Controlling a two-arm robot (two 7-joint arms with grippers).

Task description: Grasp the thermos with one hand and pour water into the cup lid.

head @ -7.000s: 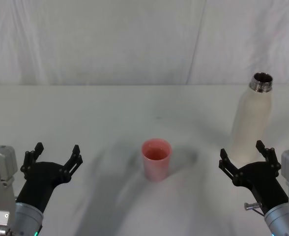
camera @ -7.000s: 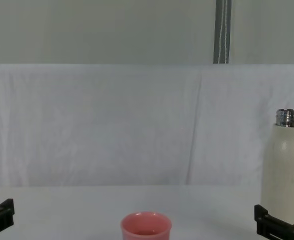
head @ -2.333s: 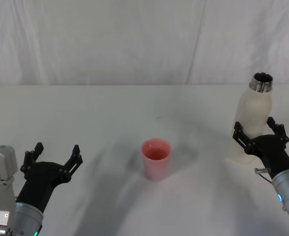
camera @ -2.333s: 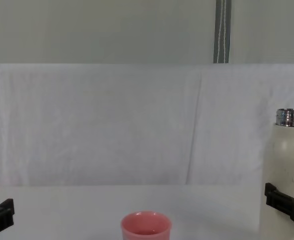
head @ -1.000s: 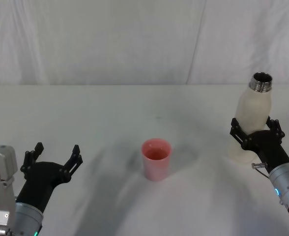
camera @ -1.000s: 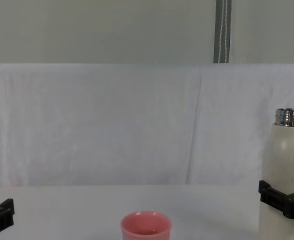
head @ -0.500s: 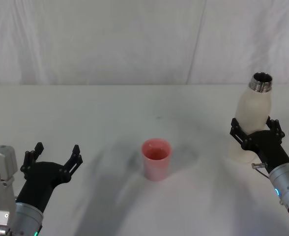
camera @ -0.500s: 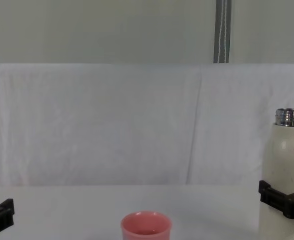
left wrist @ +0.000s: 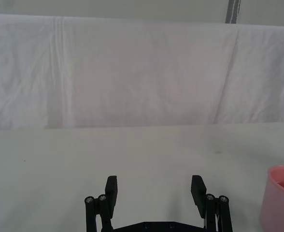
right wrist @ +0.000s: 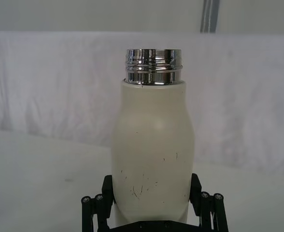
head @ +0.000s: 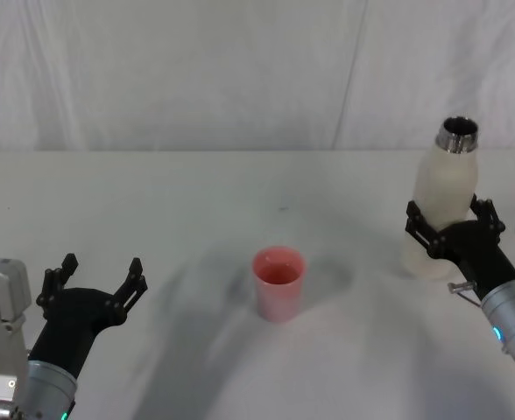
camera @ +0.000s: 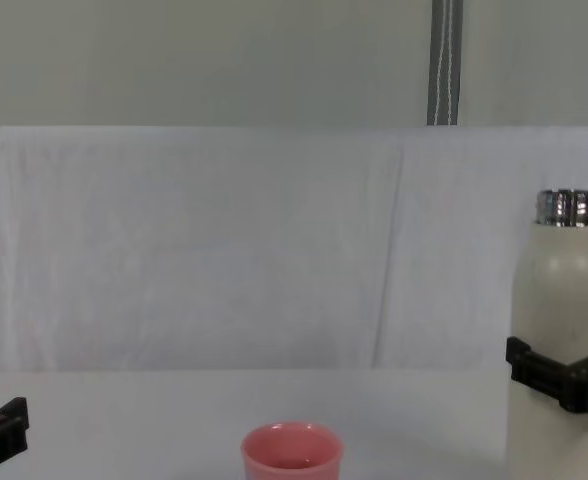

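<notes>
The thermos [head: 441,203] is a tall cream-white bottle with an open steel neck, upright at the table's right side. My right gripper [head: 451,229] is shut on its lower body, with a black finger on either side. The chest view shows the thermos [camera: 559,310] with that gripper [camera: 564,385] clamped round it. In the right wrist view the thermos [right wrist: 151,154] stands between the fingers [right wrist: 108,188]. The pink cup lid [head: 278,282] stands at mid-table, well to the left of the thermos, and shows as the cup lid [camera: 292,458] from the chest. My left gripper [head: 95,278] rests open near the front left.
A white cloth covers the table [head: 196,201] and hangs as a backdrop [head: 240,70]. A grey pole [camera: 444,60] rises behind the backdrop. In the left wrist view the cup lid [left wrist: 279,203] sits to one side of the open left gripper [left wrist: 154,186].
My right gripper closed in around the thermos and has now raised it a little and shifted it slightly left. The left arm and the cup lid have not moved.
</notes>
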